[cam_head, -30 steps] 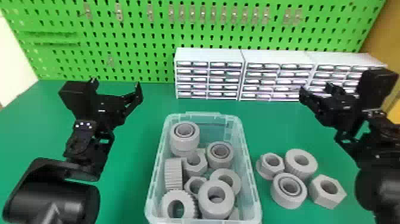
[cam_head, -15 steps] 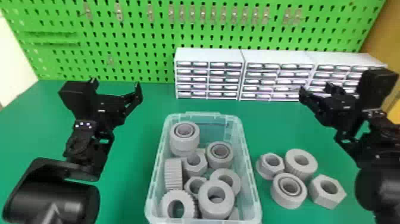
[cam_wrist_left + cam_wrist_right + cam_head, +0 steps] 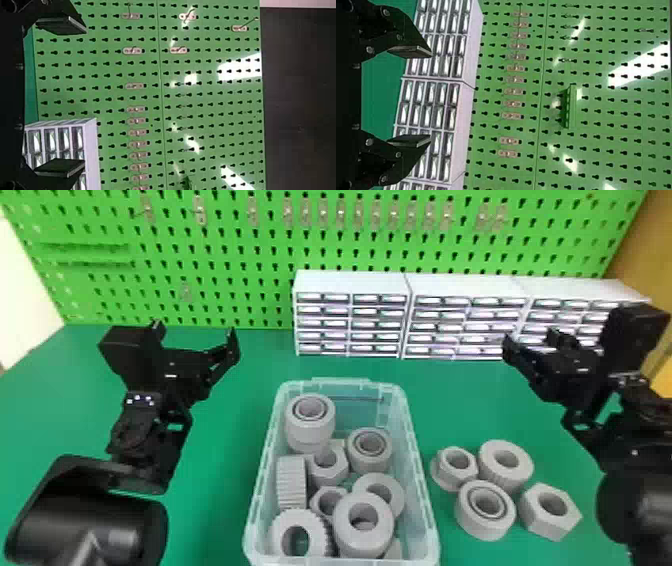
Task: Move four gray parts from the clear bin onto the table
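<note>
In the head view, the clear plastic bin with a raised rim (image 3: 342,382) stands on the green tabletop (image 3: 220,470) between the two arms, with gray round, hexagonal and toothed parts heaped inside. Toward its far left corner sits a gray cylindrical part with a ringed bore (image 3: 310,432); near the left wall a gray ribbed ring (image 3: 291,485) stands on edge, and nearer the front lie a gray toothed ring (image 3: 280,535) and a thick smooth gray ring (image 3: 345,535). Four gray parts are already on the table, right of the bin, grouped closely: a flanged hexagonal part (image 3: 441,480), a round part with ribbed sides (image 3: 523,465), a round part with a ringed bore (image 3: 467,522) and a plain hexagonal nut (image 3: 542,526). The left gripper (image 3: 195,332) and right gripper (image 3: 531,336), both black, hang above the table on either side of the bin, jaws parted and holding nothing. The left wrist view looks past two spread flat pads to a green pegboard (image 3: 99,69) with metal hooks, and a dark surface (image 3: 301,99) beyond its edge. The right wrist view, again between separated pads, gives stacked white drawer cabinets (image 3: 468,97) and a small green ledge (image 3: 571,107) on the board.
</note>
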Robot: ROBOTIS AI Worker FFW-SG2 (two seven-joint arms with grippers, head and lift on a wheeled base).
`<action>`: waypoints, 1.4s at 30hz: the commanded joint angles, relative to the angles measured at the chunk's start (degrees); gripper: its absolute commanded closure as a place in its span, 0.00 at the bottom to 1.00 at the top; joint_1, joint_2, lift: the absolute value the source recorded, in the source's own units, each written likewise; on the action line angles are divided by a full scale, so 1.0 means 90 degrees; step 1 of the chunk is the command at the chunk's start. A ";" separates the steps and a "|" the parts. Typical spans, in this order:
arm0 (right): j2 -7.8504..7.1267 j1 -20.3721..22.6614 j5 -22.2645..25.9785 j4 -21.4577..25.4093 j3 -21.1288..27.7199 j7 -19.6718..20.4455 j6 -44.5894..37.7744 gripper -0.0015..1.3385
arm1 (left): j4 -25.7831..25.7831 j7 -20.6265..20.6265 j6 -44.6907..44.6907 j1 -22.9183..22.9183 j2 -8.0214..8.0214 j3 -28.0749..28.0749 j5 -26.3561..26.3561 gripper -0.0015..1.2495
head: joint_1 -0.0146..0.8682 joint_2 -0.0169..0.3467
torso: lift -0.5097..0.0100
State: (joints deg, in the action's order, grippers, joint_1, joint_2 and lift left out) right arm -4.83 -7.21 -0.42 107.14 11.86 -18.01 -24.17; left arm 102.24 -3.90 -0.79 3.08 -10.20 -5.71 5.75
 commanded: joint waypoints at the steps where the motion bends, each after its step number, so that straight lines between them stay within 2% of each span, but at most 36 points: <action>1: 0.0000 0.0000 0.0008 0.0009 0.0010 0.0000 0.0000 0.38 | -0.0003 0.0003 0.0000 0.0000 0.0000 0.0000 -0.0004 0.09 | 0.78 0.14 | 0.89; 42: -0.0029 -0.0029 0.0096 0.0039 -0.0029 0.0039 0.0000 0.38 | -0.0003 0.0003 0.0000 0.0029 0.0010 0.0029 -0.0004 0.09 | 0.78 0.14 | 0.89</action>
State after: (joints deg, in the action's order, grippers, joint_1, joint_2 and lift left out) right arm -4.91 -7.28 0.40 107.49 11.82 -17.74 -24.17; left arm 102.21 -3.87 -0.79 3.19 -10.11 -5.45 5.71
